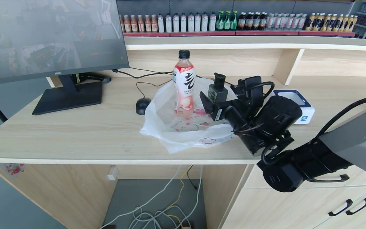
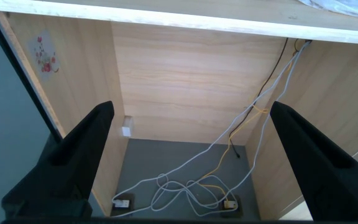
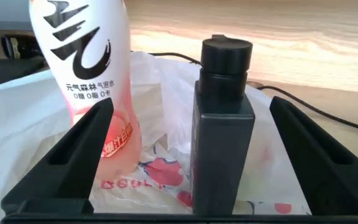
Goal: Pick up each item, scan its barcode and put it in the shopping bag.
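Your right gripper [image 1: 219,102] hangs over the right half of the table [image 1: 75,133], its jaws spread wide. The dark bottle [image 3: 222,124] stands upright between them with a gap on each side, so nothing is grasped. That bottle sits on the white shopping bag [image 1: 176,136], which lies crumpled and open on the table. The peach drink bottle [image 1: 184,86] stands upright in the bag too, just beside the dark one on your left.

The bag's front fold comes close to the table's front edge. On its left edge the mouse [image 1: 142,105] lies just beside it. Past that you have bare wood as far as the monitor [image 1: 49,35] stand. The scanner [image 1: 297,101] sits on the right, partly behind your right arm and near the raised ledge at the back. That ledge closes off the far side behind both bottles.

Your left gripper [image 2: 192,109] is below the table's front edge, facing the open space under it. Its jaws are spread and hold nothing. Loose cables [image 2: 185,186] lie on the floor there, between the wooden side panels.
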You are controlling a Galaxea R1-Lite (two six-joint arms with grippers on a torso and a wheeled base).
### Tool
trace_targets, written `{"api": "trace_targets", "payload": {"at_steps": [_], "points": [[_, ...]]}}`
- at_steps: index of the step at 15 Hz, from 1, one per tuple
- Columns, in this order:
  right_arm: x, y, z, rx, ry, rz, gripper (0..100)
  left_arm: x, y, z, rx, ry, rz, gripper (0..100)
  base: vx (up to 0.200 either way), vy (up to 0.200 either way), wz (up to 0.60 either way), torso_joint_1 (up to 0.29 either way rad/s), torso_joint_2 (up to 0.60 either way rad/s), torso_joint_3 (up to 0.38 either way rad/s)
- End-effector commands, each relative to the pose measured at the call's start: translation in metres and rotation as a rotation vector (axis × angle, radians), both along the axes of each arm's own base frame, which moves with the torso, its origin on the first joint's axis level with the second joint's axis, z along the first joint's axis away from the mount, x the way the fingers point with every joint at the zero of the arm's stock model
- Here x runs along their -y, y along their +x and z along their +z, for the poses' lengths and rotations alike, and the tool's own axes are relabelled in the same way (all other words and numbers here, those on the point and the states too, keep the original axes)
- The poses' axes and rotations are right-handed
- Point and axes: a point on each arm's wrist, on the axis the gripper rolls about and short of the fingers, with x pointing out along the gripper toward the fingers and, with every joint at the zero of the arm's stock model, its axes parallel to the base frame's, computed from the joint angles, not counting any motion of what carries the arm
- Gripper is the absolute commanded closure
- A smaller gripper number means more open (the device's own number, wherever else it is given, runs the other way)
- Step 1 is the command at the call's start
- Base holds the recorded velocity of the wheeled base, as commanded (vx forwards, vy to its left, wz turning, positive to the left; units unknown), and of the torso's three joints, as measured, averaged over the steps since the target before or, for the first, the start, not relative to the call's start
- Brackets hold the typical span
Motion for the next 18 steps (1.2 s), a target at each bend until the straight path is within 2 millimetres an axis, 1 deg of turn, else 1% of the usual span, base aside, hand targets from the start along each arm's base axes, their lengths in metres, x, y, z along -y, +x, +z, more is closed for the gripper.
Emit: {"api": "trace_targets", "payload": {"at_steps": [1,3,5,7,8,9,10,11,12,14,16,17,18], "points": [[0.008,-0.022,0.015,0.041,0.009,0.008,0,0.0,0.0,0.0,0.0,0.001,0.0,0,0.0,0.0,0.0,0.0,0.0,0.0],[0.015,-0.037,0.009,0.032,-0.001,0.013,0,0.0,0.0,0.0,0.0,-0.001,0.0,0,0.0,0.0,0.0,0.0,0.0,0.0],[0.013,-0.051,0.006,0.023,0.0,0.038,0,0.0,0.0,0.0,0.0,-0.001,0.0,0,0.0,0.0,0.0,0.0,0.0,0.0],[0.021,-0.074,0.002,-0.017,-0.019,0.061,0,0.0,0.0,0.0,0.0,-0.001,0.0,0,0.0,0.0,0.0,0.0,0.0,0.0],[0.025,-0.083,-0.005,-0.049,-0.039,0.067,0,0.0,0.0,0.0,0.0,0.001,0.0,0,0.0,0.0,0.0,0.0,0.0,0.0],[0.028,-0.088,-0.007,-0.065,-0.045,0.071,0,0.0,0.0,0.0,0.0,0.004,0.0,0,0.0,0.0,0.0,0.0,0.0,0.0],[0.033,-0.095,-0.006,-0.084,-0.013,0.083,0,0.0,0.0,0.0,0.0,0.004,0.0,0,0.0,0.0,0.0,0.0,0.0,0.0],[0.034,-0.097,-0.004,-0.088,0.013,0.093,0,0.0,0.0,0.0,0.0,0.002,0.0,0,0.0,0.0,0.0,0.0,0.0,0.0],[0.034,-0.104,-0.003,-0.106,0.044,0.12,0,0.0,0.0,0.0,0.0,0.002,0.0,0,0.0,0.0,0.0,0.0,0.0,0.0],[0.032,-0.115,-0.009,-0.145,0.052,0.159,0,0.0,0.0,0.0,0.0,-0.001,0.0,0,0.0,0.0,0.0,0.0,0.0,0.0],[0.03,-0.119,-0.018,-0.174,0.03,0.171,0,0.0,0.0,0.0,0.0,-0.001,0.0,0,0.0,0.0,0.0,0.0,0.0,0.0],[0.025,-0.12,-0.021,-0.183,0.023,0.185,0,0.0,0.0,0.0,0.0,-0.001,0.0,0,0.0,0.0,0.0,0.0,0.0,0.0],[0.023,-0.121,-0.021,-0.185,0.021,0.194,0,0.0,0.0,0.0,0.0,-0.001,0.0,0,0.0,0.0,0.0,0.0,0.0,0.0]]}}
